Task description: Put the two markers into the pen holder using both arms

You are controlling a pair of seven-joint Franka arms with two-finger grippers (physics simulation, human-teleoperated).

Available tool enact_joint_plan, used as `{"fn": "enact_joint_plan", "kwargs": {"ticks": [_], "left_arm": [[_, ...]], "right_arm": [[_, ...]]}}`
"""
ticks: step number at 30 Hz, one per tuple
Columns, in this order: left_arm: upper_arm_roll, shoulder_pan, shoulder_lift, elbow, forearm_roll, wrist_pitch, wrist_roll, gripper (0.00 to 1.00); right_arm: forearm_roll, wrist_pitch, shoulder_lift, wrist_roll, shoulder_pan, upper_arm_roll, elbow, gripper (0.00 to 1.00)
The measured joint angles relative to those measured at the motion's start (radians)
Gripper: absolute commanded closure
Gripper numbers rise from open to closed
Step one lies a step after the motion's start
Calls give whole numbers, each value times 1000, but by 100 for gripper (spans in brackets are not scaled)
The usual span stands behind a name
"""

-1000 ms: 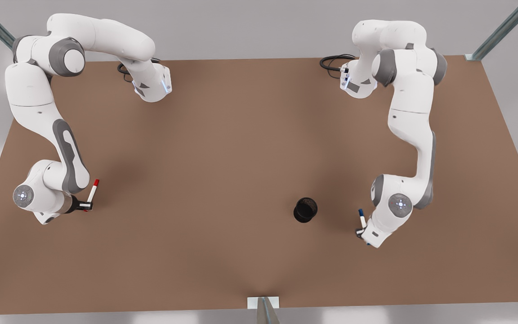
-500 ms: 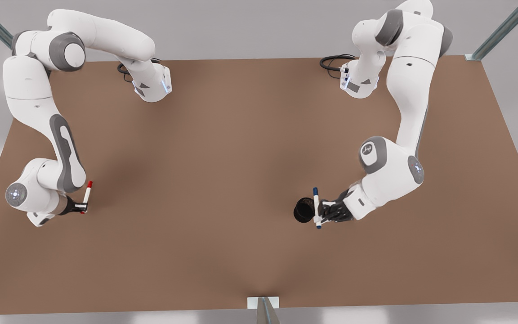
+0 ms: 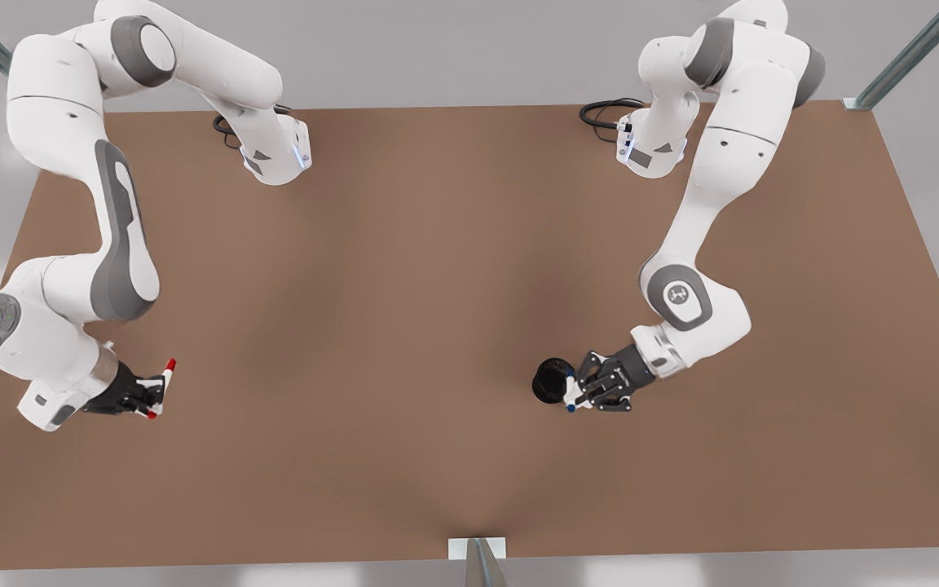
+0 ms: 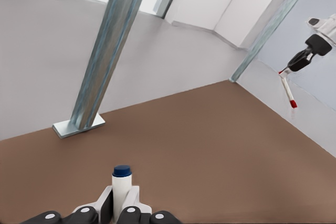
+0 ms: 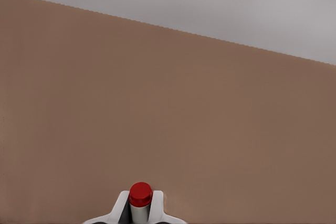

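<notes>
Covering most of the scene, the brown table (image 3: 453, 310) carries both arms; the left gripper (image 3: 577, 391), at the front view's right, is closed on the blue marker (image 3: 570, 393) just beside the pen holder (image 3: 552, 380), at its right rim. The right gripper (image 3: 156, 393), at the front view's left and well apart from the holder, is closed on the red marker (image 3: 161, 386), which is tilted. The blue cap (image 4: 122, 171) and the red cap (image 5: 140, 194) stick out between the fingers.
</notes>
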Motion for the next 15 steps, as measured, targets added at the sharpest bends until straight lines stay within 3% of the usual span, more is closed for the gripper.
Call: {"fn": "enact_joint_plan", "kwargs": {"ticks": [5, 15], "left_arm": [[0, -33, 26, -13, -96, 16, 327, 79], [-1, -65, 23, -73, -189, 40, 772, 79]], "right_arm": [[-33, -51, 0, 69, 34, 127, 48, 79], [-70, -91, 9, 282, 308, 136, 168, 79]]}}
